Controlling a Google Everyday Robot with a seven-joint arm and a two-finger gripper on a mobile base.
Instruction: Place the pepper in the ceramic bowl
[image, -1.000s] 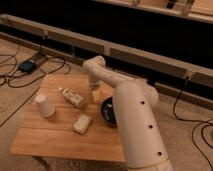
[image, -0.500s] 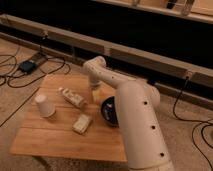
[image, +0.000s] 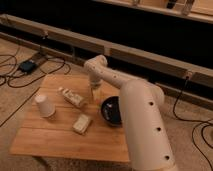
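Wooden table (image: 55, 137) carries the end effector (image: 94, 89) clenched low near the bowl (image: 110, 112), judged to be gripping the hidden pepper for a short transfer.

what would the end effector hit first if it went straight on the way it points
Pointing down, the end effector would likely meet the wooden table just beneath it; anything small under its tip is hidden.
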